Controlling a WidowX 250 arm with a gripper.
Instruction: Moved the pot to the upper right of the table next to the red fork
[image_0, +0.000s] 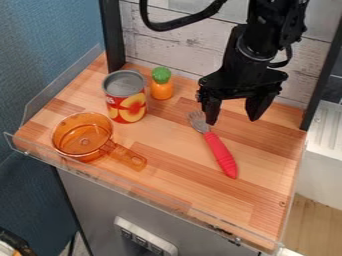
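We see the clear orange saucepan at the tabletop's left side, well apart from the wide jaws.
Its handle points toward the front and right, and a transparent guard runs along the front edge just beside it. Behind the pan, to its right, we have an upright peach can with a bare metal lid, and just past that an orange toy with a green top. The red-handled fork lies slanted across the middle — right between our saucepan and the right side. The black gripper hangs over the back right, its jaws spread with nothing between them — one tip near the fork's tines.
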